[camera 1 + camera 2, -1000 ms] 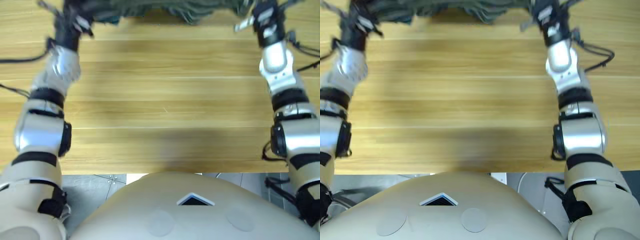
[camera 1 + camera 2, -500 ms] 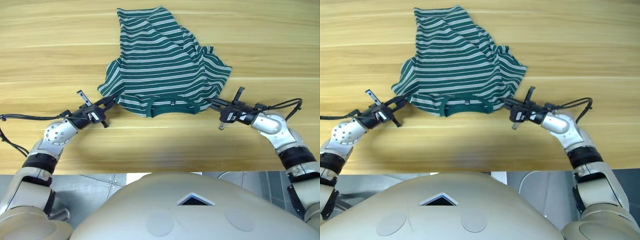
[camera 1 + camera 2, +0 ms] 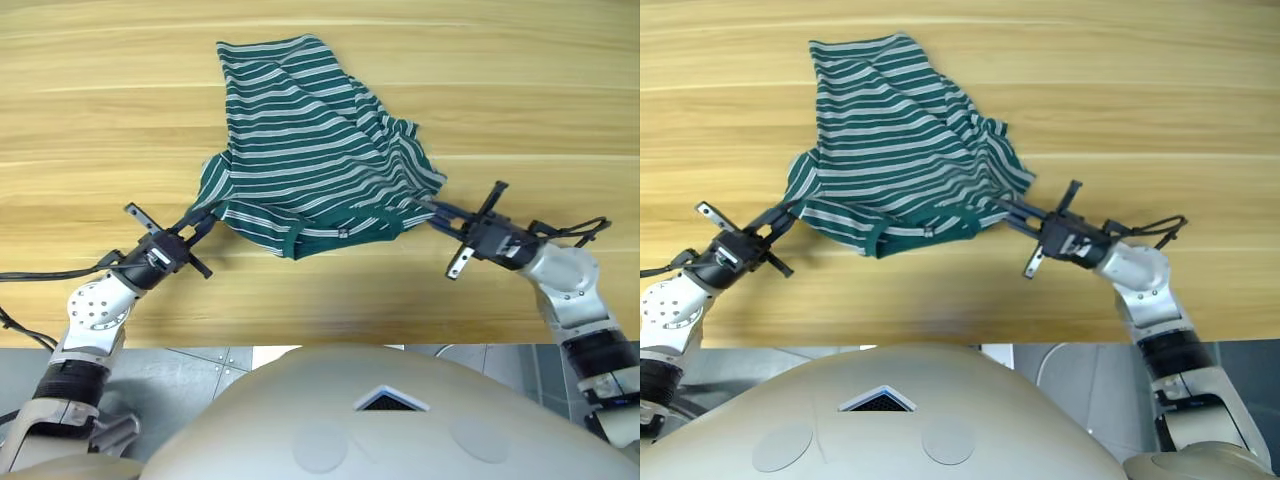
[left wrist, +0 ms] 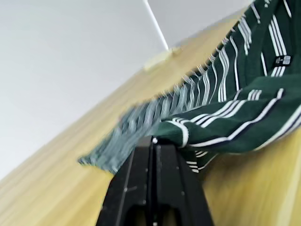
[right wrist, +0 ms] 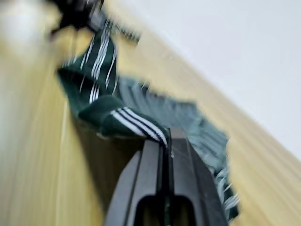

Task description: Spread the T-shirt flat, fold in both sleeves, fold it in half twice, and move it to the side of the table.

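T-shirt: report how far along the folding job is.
Nothing finished: the T-shirt lies rumpled on the table, not flat. In hand: the left claw and right claw each pinch its near edge, either side of the collar. Left: flattening, both sleeve folds, two halvings, moving it aside.

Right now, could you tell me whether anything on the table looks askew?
Yes: the green-and-white striped T-shirt lies skewed on the wooden table, bunched in folds on the right side, not flat; the left gripper and right gripper each pinch a near corner.
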Available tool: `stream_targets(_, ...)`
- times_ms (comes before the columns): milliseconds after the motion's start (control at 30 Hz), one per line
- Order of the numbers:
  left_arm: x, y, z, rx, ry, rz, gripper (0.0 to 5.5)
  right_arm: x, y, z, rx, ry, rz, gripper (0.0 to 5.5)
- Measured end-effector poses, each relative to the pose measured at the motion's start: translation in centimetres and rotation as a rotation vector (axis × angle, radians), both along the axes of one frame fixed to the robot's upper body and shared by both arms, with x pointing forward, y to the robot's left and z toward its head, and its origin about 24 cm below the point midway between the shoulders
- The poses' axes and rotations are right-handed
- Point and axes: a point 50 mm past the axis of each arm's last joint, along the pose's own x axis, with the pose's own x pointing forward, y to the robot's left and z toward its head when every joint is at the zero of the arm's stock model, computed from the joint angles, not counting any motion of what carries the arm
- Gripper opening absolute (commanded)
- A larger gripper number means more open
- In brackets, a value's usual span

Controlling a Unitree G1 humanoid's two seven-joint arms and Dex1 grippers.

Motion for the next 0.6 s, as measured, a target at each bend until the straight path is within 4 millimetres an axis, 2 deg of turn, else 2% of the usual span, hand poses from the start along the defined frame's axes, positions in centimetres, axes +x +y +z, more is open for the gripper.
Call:
stream_targets(67,0.4,-0.5,1.6,-0.085,-0.069,-0.025,0.02,0.1,-0.6,1.6,0.141,-0.007,-0.017,0.0)
stream_targets(133,2.0,-1.6,3.2,-0.178,-0.161,-0.06,0.02,1.0,-0.9,3.3,0.296,-0.043,-0.047,0.0)
stream_targets(267,4.0,-2.5,3.5,-0.277,-0.173,-0.085,0.02,1.8,-0.2,4.5,0.408,-0.08,-0.048,0.0)
stream_targets(400,3.2,-2.8,4.4,-0.445,-0.179,-0.187,0.02,1.0,0.1,6.1,0.54,-0.107,0.014,0.0)
stream_targets(500,3.2,-2.3,6.2,-0.583,-0.226,-0.243,0.02,0.6,0.7,6.8,0.624,-0.113,0.078,0.0)
stream_targets(567,3.9,-2.4,6.5,-0.63,-0.215,-0.265,0.02,1.3,1.2,7.1,0.656,-0.116,0.103,0.0)
stream_targets(600,4.9,-3.0,6.9,-0.663,-0.208,-0.304,0.02,2.5,1.7,7.2,0.682,-0.115,0.119,0.0)
